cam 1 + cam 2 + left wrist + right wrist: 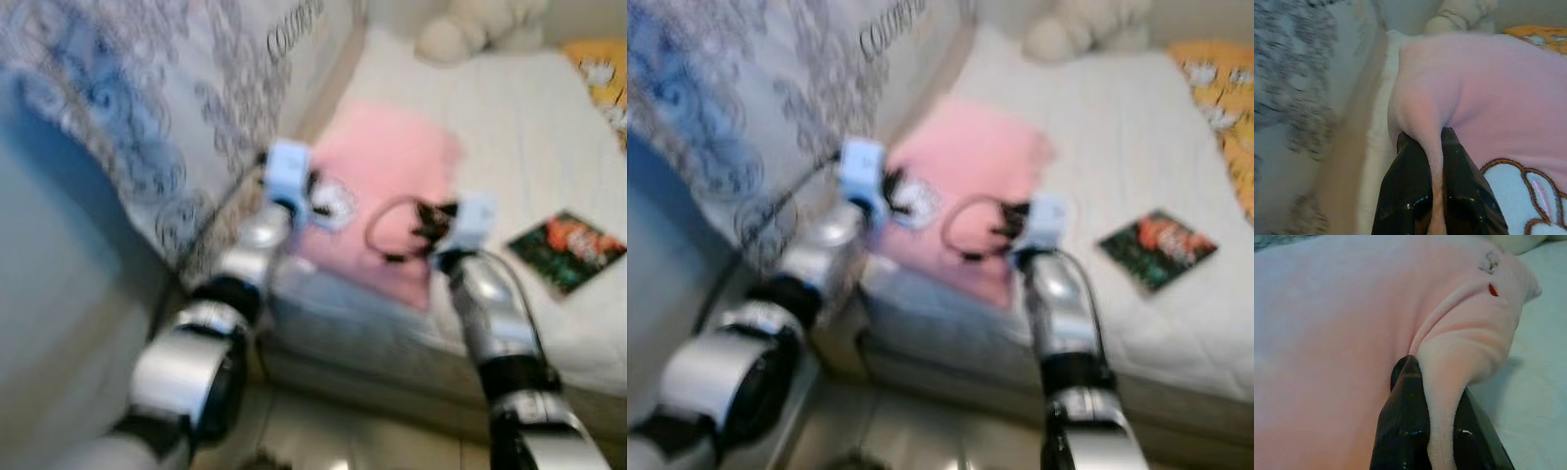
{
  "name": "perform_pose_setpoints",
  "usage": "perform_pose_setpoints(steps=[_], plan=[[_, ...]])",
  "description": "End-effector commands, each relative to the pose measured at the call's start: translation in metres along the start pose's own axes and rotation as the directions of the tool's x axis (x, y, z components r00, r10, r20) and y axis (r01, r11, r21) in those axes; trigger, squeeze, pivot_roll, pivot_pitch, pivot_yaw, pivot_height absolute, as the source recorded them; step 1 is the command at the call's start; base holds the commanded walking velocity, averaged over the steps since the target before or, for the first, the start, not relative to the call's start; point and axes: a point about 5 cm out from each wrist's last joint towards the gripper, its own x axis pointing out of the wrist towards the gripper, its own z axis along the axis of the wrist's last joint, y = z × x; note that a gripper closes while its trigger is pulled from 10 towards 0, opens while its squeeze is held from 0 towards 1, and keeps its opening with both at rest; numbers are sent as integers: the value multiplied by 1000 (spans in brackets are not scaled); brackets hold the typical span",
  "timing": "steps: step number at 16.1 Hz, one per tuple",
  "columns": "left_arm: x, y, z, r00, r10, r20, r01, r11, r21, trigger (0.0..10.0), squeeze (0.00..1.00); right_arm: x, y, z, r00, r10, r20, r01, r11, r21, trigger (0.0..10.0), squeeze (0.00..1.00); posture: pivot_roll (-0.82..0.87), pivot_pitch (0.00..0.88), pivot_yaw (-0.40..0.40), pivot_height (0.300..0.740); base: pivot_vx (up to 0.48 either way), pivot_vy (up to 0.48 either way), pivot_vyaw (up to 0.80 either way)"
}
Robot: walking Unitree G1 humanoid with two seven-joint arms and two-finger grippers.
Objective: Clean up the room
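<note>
A soft pink fleece pillow [387, 186] lies on the white mattress of the bed [519, 147], at the bed's left edge near the foot corner, beside a wall hanging or curtain printed with grey and blue scrollwork [147, 108]. Both arms reach over the near edge of the bed to it. The left claw [1432, 166] pinches a raised fold of the pink fleece between its two black fingers [1405, 191], close to a pale blue appliqué patch outlined in brown stitching [1520, 196]. The right claw [1442, 401] likewise has its fingers [1405, 421] pressed onto a thick ridge of the same pillow, at the side nearer the middle of the bed, with bare white sheet just beside it. A thin book or magazine with a dark green and red cover [568, 250] lies flat on the mattress toward the right edge, well apart from the pillow. A cream plush toy [480, 24] sits at the far end of the bed, and orange patterned fabric [607, 83] shows at the far right corner. The wall fabric carries script lettering beginning "Co", too blurred to read further.
</note>
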Motion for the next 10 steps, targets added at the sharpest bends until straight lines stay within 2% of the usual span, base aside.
perform_pose_setpoints(steps=[1, 8, 10], plan=[[3, -4, 12, 999, 7, 40, -7, 1000, 7, 10000, 0, -3, -13, 7, 999, -42, 27, 42, 999, -23, 10000, 0, -6, 0, 36, 740, 480, 0, 0], [2, -8, 7, 1000, 9, 25, -9, 1000, 2, 10000, 0, -10, -16, 1, 999, -53, 5, 53, 998, -38, 10000, 0, -9, 0, 38, 740, 480, 0, 0], [1, -19, -4, 1000, 7, -3, -7, 1000, -24, 10000, 0, -11, -18, -2, 999, -35, -22, 33, 996, -82, 10000, 0, -7, 0, 7, 740, 480, 0, 0]])
